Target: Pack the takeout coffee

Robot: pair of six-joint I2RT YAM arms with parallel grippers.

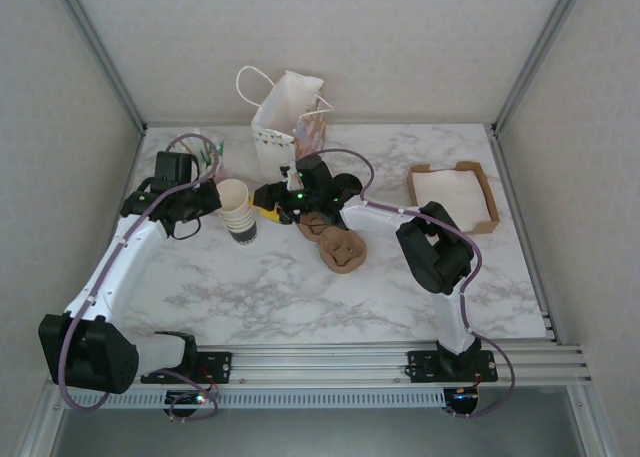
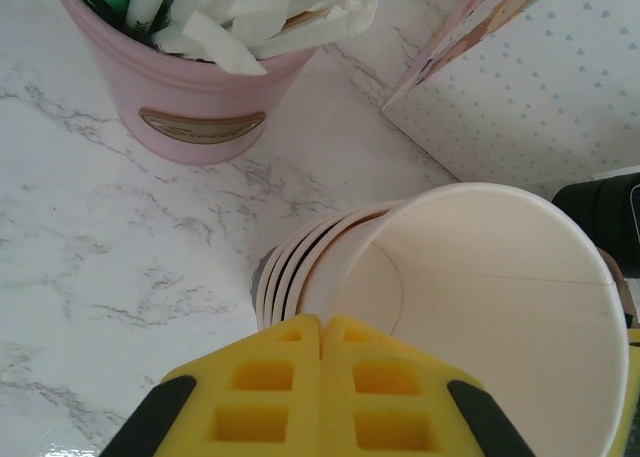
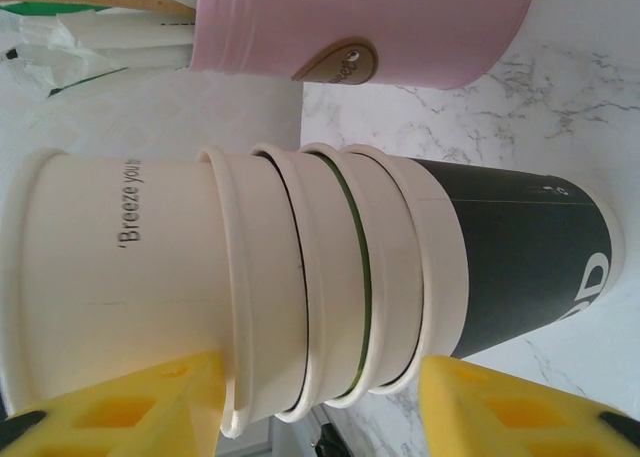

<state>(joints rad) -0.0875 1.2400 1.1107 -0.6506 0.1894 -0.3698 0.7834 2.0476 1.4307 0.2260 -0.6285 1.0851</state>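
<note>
Yellow left claw (image 2: 322, 327) pressed together; right claw (image 3: 320, 372) spread astride cup stack (image 3: 250, 247) (cream paper)

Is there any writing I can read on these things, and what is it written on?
"'Breeze you": on the side of the top cream paper cup in the stack; no more of it shows.
Large pale letters on the dark cup at the stack's bottom: cut off, not readable.
Oval label on the pink pot: too blurred to read.
</note>
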